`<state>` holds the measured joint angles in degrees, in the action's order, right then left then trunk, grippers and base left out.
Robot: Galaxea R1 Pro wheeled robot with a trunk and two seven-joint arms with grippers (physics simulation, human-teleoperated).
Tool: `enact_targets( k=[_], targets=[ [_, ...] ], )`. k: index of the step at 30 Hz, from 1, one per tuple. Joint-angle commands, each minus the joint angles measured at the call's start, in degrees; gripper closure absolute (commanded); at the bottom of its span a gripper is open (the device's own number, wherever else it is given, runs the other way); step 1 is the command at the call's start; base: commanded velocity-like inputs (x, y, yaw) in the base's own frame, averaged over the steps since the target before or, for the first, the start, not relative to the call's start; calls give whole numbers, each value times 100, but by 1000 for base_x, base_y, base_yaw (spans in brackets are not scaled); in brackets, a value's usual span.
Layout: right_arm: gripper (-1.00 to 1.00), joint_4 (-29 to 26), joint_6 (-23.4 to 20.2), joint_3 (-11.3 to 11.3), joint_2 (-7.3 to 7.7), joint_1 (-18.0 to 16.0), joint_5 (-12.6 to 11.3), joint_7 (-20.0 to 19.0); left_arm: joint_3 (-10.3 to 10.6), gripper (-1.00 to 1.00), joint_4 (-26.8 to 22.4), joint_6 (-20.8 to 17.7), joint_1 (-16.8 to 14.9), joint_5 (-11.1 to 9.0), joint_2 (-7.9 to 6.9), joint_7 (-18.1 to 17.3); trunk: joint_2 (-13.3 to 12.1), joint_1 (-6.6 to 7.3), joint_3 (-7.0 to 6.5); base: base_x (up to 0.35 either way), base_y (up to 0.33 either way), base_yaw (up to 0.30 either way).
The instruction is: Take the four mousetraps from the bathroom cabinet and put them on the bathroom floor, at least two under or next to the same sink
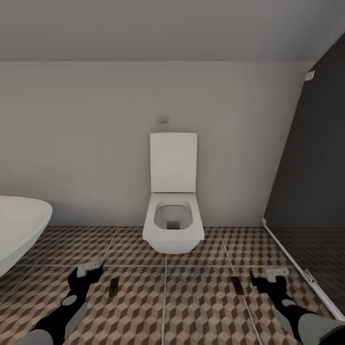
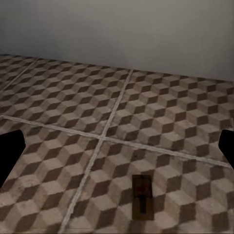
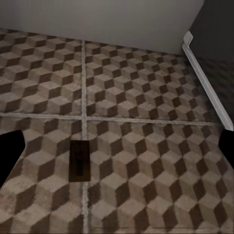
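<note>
Two mousetraps [image 1: 114,288] [image 1: 235,283] flat on cube-pattern floor [image 1: 201,306] before toilet [image 1: 173,225]. Left gripper [image 1: 90,268], right gripper [image 1: 277,272]: both spread wide, empty.

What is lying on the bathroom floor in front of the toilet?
Two mousetraps lie flat on the bathroom floor, both before the toilet: one mousetrap near the left gripper, another mousetrap near the right gripper. The toilet's body hides the floor behind it.

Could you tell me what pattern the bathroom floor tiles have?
A brown, beige and cream 3D cube pattern on the bathroom floor, clearest in the right wrist view.
</note>
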<state>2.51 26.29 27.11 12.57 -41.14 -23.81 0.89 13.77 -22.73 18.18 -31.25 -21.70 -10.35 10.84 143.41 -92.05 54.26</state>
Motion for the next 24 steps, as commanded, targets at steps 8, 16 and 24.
enact_targets(
  k=[8, 16, 24],
  targets=[
    [-100, 139, 26, 48, -95, 257, -25, 10, 48, -100, 549, 29, -4, -47, -10, 48, -9, 22, -173, 0, 0, 0],
    [-100, 159, 26, 47, -185, 506, -27, 17, 43, -100, 1162, 37, 2, -57, -22, 50, -97, 81, -341, 0, 0, 0],
    [-100, 162, 26, 44, -199, 719, -27, 32, 39, -100, 1645, 37, 4, -62, -48, 50, -418, 257, -485, 0, 0, 0]
  ],
)
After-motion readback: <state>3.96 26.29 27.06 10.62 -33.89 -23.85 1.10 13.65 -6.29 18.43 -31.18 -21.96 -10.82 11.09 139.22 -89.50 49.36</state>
